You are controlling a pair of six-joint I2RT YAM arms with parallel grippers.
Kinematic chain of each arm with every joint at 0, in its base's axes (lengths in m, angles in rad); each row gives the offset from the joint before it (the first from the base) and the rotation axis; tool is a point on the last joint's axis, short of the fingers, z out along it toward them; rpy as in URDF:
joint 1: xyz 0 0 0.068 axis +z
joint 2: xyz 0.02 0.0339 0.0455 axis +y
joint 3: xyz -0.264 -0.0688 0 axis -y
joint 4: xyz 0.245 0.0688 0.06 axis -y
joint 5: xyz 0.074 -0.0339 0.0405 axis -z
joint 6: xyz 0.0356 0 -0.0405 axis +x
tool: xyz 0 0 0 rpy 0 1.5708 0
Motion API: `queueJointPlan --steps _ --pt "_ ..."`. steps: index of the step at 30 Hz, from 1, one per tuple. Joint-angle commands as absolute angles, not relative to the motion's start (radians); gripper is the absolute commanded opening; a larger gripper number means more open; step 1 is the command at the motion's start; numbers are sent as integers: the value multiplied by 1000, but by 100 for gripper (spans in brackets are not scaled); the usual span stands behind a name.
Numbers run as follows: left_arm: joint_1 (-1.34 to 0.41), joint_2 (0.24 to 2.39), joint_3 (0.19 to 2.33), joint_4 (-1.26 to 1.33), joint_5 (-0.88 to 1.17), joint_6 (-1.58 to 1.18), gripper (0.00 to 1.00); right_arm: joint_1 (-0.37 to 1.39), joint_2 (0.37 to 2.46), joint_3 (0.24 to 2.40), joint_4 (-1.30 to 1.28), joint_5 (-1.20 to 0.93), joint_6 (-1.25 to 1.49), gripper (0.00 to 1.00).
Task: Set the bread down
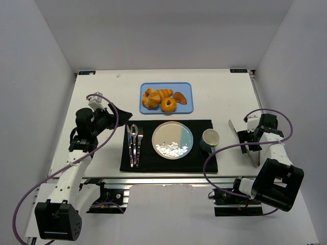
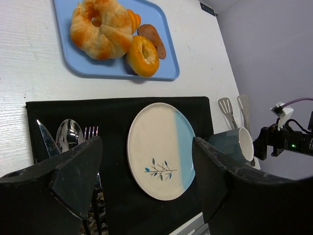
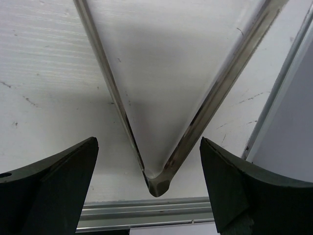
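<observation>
Several breads lie on a blue tray (image 1: 186,88) at the table's back middle: a large croissant (image 1: 150,98), a ring-shaped bun (image 1: 168,104), an orange roll (image 1: 164,93) and a brown flat piece (image 1: 180,97). The left wrist view shows the croissant (image 2: 100,27) and ring bun (image 2: 143,55) too. A white and blue plate (image 1: 172,140) sits bare on a black placemat (image 1: 204,163). My left gripper (image 1: 121,115) is open and empty, in the air left of the tray, with the plate (image 2: 161,147) in its view. My right gripper (image 3: 147,142) is open, its jaws on either side of the hinge end of metal tongs (image 3: 161,181).
A knife, spoon and fork (image 1: 134,143) lie on the mat left of the plate. A teal mug (image 1: 210,139) stands at its right. The tongs (image 1: 244,142) lie on the table's right side near the right gripper (image 1: 251,145). White walls enclose the table.
</observation>
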State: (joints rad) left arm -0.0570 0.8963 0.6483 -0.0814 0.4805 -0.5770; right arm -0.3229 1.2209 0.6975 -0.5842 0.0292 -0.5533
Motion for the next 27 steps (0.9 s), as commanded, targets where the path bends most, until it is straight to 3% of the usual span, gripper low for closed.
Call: queueJointPlan --steps 1,12,27 --pt "-55 896 637 -84 506 -571 84 -330 1180 673 -523 83 -528 89" --pt "-55 922 630 -80 526 -571 84 -347 1167 592 -465 150 -446 89" --pt "-57 982 650 -52 546 -586 84 -388 1322 592 -391 17 -399 88"
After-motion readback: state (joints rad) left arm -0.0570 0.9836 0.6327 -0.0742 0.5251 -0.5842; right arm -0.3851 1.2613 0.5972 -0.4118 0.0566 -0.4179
